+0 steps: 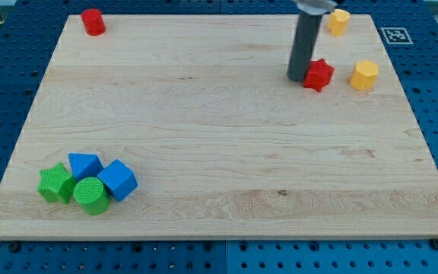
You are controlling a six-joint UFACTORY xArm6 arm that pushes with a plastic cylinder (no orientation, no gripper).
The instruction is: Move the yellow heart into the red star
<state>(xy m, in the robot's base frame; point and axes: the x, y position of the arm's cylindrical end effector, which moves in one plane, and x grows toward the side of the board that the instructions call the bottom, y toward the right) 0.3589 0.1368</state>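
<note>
Yellow heart point(364, 74) sits above the red star point(318, 74) in the view, apart, while my tip point(296, 78), a plain rod with nothing to spread, touches the star's left, so I judge I must circle round to the heart's top side in the view and push toward the star.

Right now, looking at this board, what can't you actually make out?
- My tip: it sits against the red star on the view's left; contact is too fine to confirm.
- Upper rod: cut off by the view's top edge.
- Red block at top left: shape unclear.
</note>
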